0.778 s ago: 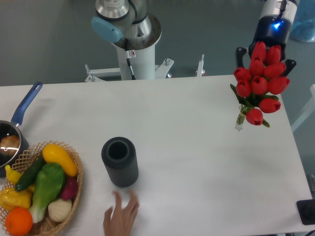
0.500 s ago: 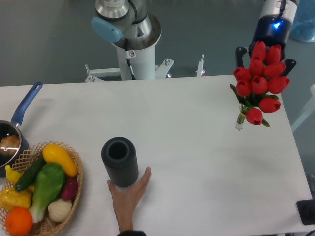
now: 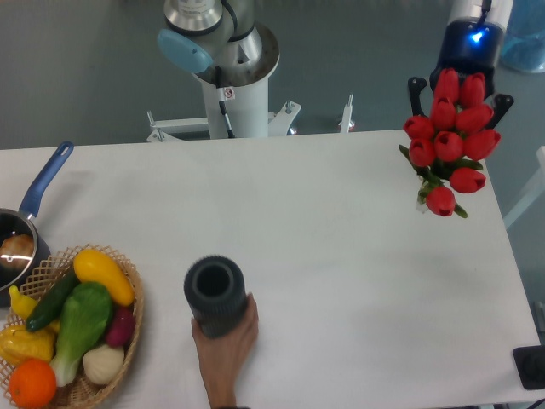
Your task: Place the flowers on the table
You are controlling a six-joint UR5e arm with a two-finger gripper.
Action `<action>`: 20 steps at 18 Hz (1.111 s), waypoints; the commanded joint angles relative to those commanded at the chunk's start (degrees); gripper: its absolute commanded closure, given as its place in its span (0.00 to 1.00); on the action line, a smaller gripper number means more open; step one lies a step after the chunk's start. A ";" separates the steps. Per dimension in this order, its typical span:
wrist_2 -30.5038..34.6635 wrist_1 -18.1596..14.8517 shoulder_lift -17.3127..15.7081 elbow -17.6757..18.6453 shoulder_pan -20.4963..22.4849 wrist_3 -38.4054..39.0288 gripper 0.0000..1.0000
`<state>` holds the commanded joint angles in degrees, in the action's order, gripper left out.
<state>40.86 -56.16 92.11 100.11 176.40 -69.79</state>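
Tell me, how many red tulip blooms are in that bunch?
10 in the flowers: two on top at the table's far right corner, six in the middle, two lowest over the table. More may be hidden behind.

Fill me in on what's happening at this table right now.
The gripper holds the flowers, a bunch of red tulips, up over the far right end of the table; they are not set down yet. Near the front edge a person's hand grips a dark ribbed cylinder. A basket of vegetables and a blue-handled pot sit at the left end.
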 joint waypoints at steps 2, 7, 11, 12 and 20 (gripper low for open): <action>2.37 -1.57 -0.44 -0.26 0.00 0.71 0.56; 14.92 -3.60 -2.37 -0.97 -0.96 1.76 0.56; 25.30 -5.19 -2.55 -1.23 -4.03 1.94 0.51; 27.67 -5.10 -2.03 -1.49 -5.26 1.94 0.51; 33.49 -6.68 10.27 -5.89 -16.69 2.03 0.52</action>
<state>74.34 -62.84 102.38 94.22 159.70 -67.76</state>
